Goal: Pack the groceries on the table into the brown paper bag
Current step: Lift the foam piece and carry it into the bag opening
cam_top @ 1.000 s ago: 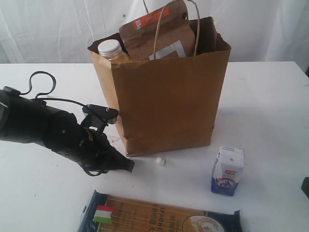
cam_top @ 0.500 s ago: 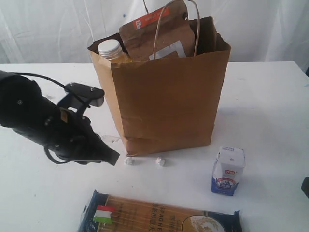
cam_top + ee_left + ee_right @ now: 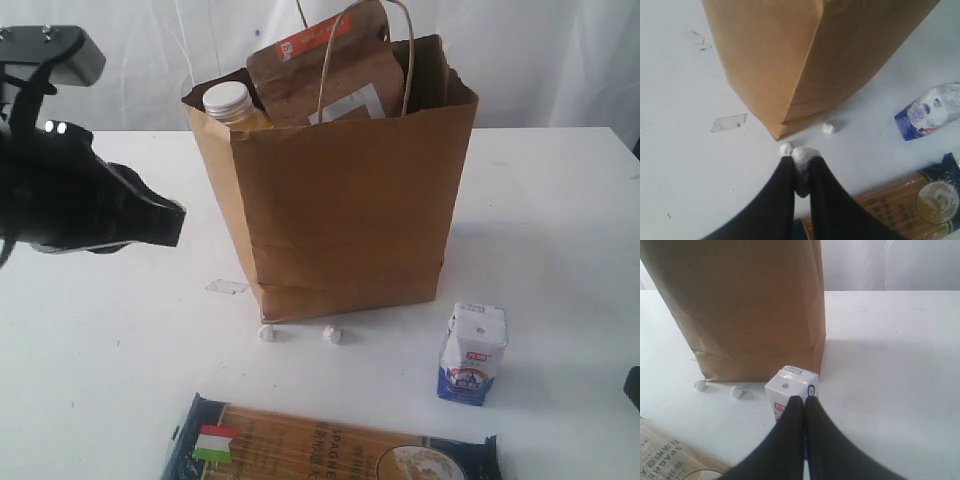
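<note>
The brown paper bag (image 3: 340,200) stands upright on the table (image 3: 560,220). A brown pouch with an orange label (image 3: 320,60) and a yellow white-capped bottle (image 3: 228,100) stick out of its top. A white-blue carton (image 3: 472,352) stands to the front right of the bag, and the dark-blue spaghetti pack (image 3: 330,445) lies flat at the front edge. My left gripper (image 3: 176,222) hangs above the table left of the bag, shut on a small white lump (image 3: 802,156). My right gripper (image 3: 801,400) is shut with nothing in it, just short of the carton (image 3: 790,385).
Two tiny white lumps (image 3: 266,333) (image 3: 332,334) lie by the bag's front edge. A scrap of clear tape (image 3: 226,287) sits at the bag's front left corner. White curtains hang behind the table.
My left arm has lifted off the table and drawn back to the left and upward. A lump by the bag's front left corner, first covered by the gripper, now shows.
</note>
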Tool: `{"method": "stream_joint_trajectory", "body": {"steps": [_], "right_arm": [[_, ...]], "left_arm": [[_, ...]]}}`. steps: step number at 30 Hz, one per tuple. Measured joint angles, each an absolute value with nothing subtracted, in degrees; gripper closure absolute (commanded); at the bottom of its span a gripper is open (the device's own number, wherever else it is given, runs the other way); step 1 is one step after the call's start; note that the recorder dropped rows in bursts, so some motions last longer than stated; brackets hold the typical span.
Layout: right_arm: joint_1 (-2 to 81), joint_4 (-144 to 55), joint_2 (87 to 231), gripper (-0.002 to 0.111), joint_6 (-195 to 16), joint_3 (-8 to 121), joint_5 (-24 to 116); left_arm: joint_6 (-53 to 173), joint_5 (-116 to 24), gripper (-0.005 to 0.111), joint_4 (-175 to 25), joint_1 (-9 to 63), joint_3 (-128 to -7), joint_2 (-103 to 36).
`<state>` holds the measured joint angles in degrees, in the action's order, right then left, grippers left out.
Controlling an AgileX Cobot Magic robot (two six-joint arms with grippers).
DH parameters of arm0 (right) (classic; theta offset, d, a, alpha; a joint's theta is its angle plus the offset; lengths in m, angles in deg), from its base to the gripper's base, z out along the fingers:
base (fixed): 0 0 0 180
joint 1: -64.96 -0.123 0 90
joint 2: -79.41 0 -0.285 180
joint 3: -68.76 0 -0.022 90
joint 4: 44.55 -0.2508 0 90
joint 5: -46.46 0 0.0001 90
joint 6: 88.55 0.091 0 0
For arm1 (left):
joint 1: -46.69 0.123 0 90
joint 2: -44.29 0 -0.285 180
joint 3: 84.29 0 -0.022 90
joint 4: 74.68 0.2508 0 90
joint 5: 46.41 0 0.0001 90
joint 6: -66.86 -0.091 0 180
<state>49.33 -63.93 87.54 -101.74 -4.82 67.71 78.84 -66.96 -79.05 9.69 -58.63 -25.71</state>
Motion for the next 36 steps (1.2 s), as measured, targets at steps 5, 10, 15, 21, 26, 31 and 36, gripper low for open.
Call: {"method": "stream_joint_trajectory", "body": {"steps": [5, 10, 15, 21, 26, 31, 36], "right_arm": [[49.3, -63.9, 87.5, 0.108, -101.7, -4.8, 67.7], [49.3, -63.9, 87.5, 0.108, -101.7, -4.8, 67.7], [49.3, -63.9, 87.5, 0.108, -101.7, -4.8, 67.7], [49.3, -63.9, 87.5, 0.108, -101.7, -4.8, 67.7], [49.3, -63.9, 87.5, 0.108, -101.7, -4.8, 67.7], [49.3, -63.9, 87.5, 0.108, -101.7, -4.8, 67.7], [49.3, -63.9, 87.5, 0.108, -101.7, -4.8, 67.7]], "left_arm": [[77.6, -68.0, 0.107, -82.8, 9.7, -61.9, -25.3], [76.1, -68.1, 0.107, -84.1, 9.7, -66.6, -25.3], [74.8, -69.0, 0.107, -84.5, 9.7, -72.8, -28.0], [62.3, -71.7, 0.107, -97.8, 9.7, -81.2, -35.3], [58.5, -72.6, 0.107, -100.6, 9.7, -87.7, -39.3], [56.3, -74.1, 0.107, -100.6, 8.7, -93.3, -43.8], [54.1, -75.1, 0.107, -100.6, 6.2, -97.1, -49.0]]}}
